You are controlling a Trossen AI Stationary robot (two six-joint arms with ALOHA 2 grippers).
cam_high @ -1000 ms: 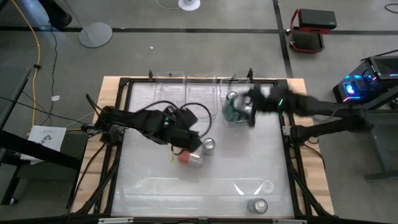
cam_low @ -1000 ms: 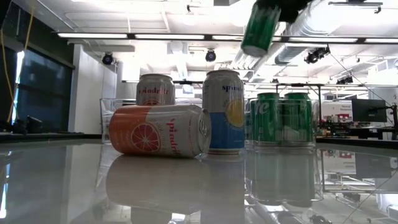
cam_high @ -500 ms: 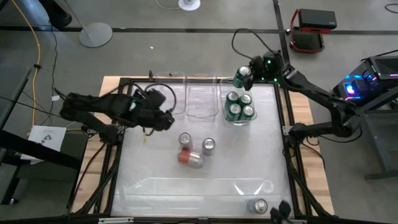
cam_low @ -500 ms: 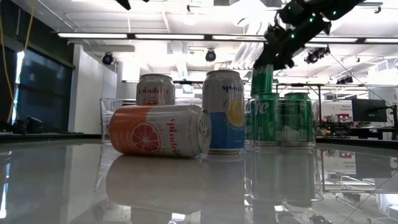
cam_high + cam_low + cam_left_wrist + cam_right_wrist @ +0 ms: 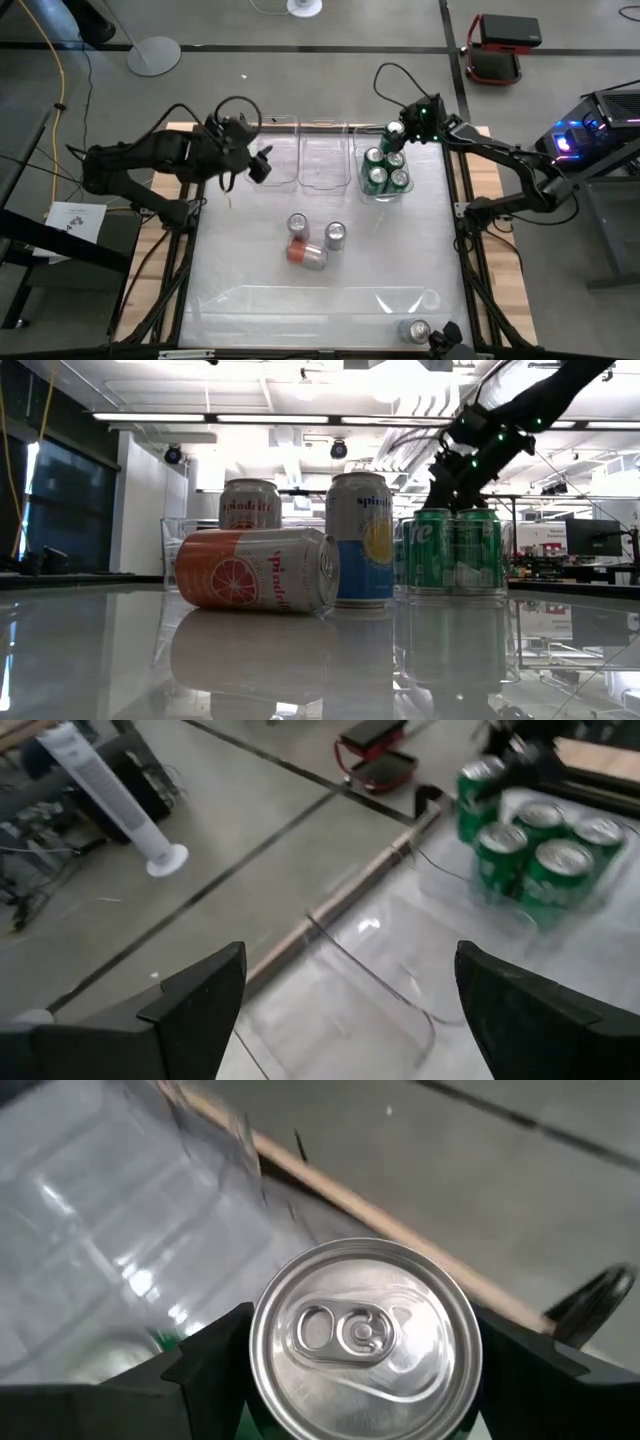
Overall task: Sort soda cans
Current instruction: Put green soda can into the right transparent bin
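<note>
Right wrist view is showing the right pincer [image 5: 365,1355] gripping a green can [image 5: 365,1335] by its sides, which the high view places at the 12 o'clock end of the right-hand bin [image 5: 383,190], beside three green cans [image 5: 384,173]. Releasing it off-square risks it catching a neighbour's rim and tipping. Left wrist view is showing the left pincer [image 5: 350,1005] hanging spread and empty, while only the low view reveals the orange can [image 5: 258,569] lying sideways on the worktop [image 5: 120,650].

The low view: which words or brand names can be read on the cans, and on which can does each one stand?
"spindrift": on the lying orange can.
"spindrift", partly legible: on the upright can behind it.
"spin...", cut off: on the upright blue and white can.
Green cans: lettering too blurred to read.
</note>
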